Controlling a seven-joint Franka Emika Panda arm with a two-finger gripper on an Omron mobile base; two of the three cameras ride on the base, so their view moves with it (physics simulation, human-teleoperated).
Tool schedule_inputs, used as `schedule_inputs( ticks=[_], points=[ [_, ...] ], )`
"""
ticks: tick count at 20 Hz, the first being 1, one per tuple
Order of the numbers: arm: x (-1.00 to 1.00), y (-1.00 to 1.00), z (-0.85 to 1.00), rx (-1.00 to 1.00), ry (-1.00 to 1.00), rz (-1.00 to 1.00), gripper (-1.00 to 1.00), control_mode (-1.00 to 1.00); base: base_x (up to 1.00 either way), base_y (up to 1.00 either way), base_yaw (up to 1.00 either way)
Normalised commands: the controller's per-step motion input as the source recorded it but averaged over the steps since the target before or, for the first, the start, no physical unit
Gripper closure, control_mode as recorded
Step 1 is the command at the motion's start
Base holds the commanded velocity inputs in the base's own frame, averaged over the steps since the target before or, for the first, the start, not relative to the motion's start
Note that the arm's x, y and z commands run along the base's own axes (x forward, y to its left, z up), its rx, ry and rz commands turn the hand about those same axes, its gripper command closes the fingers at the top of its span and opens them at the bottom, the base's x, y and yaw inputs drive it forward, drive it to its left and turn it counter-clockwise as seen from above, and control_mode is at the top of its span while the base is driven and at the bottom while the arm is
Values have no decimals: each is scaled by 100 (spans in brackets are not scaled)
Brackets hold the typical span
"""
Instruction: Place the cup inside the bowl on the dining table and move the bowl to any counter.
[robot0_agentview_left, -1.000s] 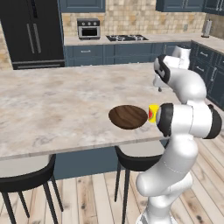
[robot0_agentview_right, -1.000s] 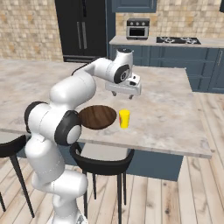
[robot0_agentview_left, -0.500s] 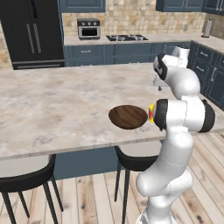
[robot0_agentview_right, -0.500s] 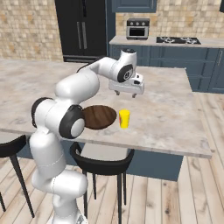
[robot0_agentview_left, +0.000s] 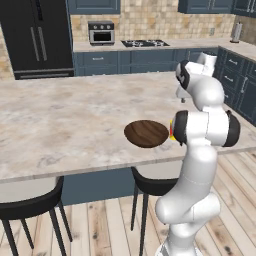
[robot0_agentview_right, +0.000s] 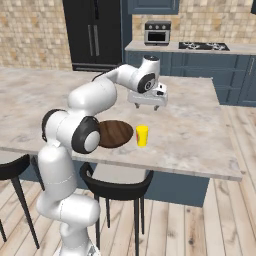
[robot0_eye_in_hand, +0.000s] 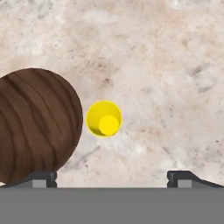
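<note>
Wide shallow dark brown wooden bowl sits near front edge of beige-grey veined marble dining table, nothing in it. Small yellow cylindrical cup stands upright just beside bowl, apart from it, also empty per hand view. Two-finger gripper hangs above table past cup, fingers spread to full width, holding & touching nothing. Beige stone counter w/ black hob at back.

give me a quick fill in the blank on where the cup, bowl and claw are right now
1. The cup stands ____ the bowl, not in it.
2. The claw, above the dining table, is ____.
3. The cup's colour is mainly ____.

Missing words: beside; open; yellow
</note>
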Motion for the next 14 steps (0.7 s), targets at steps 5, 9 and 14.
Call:
schedule_inputs(
  ticks=[5,9,14],
  points=[
    [26,-1,-3,0,0,6,-100,-100,0,0,0],
    [14,0,-1,0,0,6,-100,-100,0,0,0],
    [1,0,-8,0,0,4,-100,-100,0,0,0]
  ],
)
